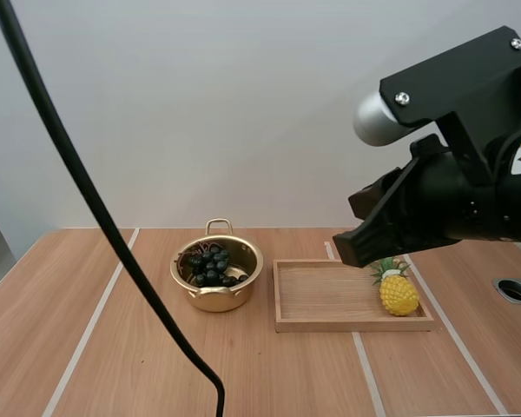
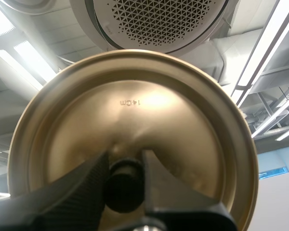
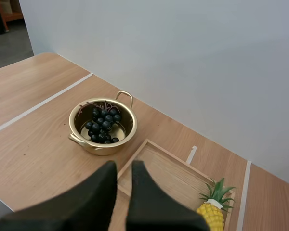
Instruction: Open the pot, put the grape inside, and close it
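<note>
High view: a round gold metal pot [image 1: 217, 298] stands open on the wooden worktop [image 1: 87, 347], with the bunch of dark grapes [image 1: 210, 265] inside it. Just beside it, a shallow wooden tray [image 1: 321, 300] holds a yellow toy pineapple [image 1: 398, 294].

Left wrist view: the left tool [image 2: 125, 161] pinches the black knob [image 2: 124, 190] of the gold lid [image 2: 135, 110], which is stamped "14CM". Judging by this, only closing the pot remains.

Right wrist view: the right tool [image 3: 124, 168] is partly open and empty, above the tray's near edge.
</note>
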### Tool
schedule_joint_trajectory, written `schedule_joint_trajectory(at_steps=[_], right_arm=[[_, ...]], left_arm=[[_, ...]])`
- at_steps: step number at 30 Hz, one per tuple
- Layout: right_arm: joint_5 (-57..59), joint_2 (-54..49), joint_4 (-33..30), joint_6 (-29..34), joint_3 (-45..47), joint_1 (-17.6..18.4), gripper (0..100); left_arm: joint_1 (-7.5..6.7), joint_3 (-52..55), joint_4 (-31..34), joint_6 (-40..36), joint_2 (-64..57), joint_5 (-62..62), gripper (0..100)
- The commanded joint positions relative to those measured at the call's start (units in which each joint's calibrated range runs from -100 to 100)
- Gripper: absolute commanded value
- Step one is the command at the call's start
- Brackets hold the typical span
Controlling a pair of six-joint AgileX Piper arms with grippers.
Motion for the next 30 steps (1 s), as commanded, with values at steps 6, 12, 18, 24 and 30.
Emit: schedule_joint_trajectory(at_steps=[6, 12, 18, 24, 30], right_arm=[[0.0, -1.1, 0.1, 0.2, 0.1, -0.2, 0], [0.0, -1.1, 0.1, 0.5, 0.1, -0.2, 0], [0.0, -1.1, 0.1, 0.7, 0.1, -0.2, 0], [0.0, -1.1, 0.1, 0.8, 0.1, -0.2, 0], [0.0, -1.1, 0.1, 0.8, 0.1, -0.2, 0]], left_arm=[[0.04, -0.4, 0.5, -0.5, -0.1, 2.2, 0], [0.04, -0.4, 0.0, -0.5, 0.7, 20.7, 0], [0.04, -0.4, 0.0, -0.1, 3.7, 35.4, 0], [0.04, -0.4, 0.0, 1.9, 7.3, 49.1, 0], [0.04, -0.4, -0.5, 6.2, 10.3, 51.0, 0]])
